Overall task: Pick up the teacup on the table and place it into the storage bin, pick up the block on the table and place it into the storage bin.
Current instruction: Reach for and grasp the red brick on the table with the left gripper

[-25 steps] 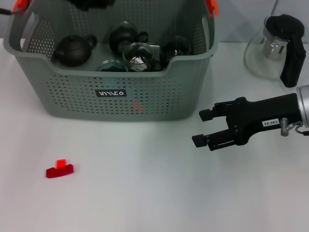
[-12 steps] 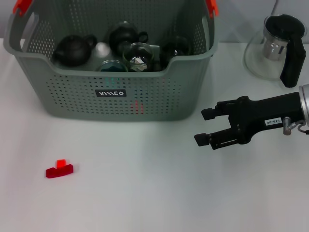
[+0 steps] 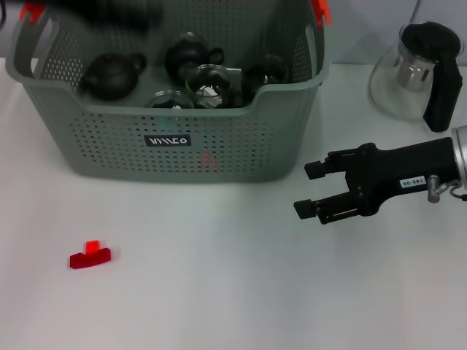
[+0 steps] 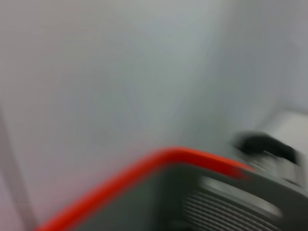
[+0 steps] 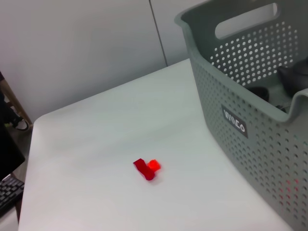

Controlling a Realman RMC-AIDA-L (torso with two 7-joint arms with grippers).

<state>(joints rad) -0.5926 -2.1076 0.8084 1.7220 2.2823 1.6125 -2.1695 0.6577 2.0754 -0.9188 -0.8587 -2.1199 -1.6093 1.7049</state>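
right gripper (image 3: 311, 189) open, parked | dark blur now over storage bin (image 3: 168, 149) rim, cannot tell left claw | you still have block (image 3: 90, 255) to fetch

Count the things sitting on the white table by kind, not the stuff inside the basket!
storage bin: 1
red block: 1
glass pitcher: 1
Total: 3
Not counted: right gripper hovering beside the storage bin, left gripper above it.
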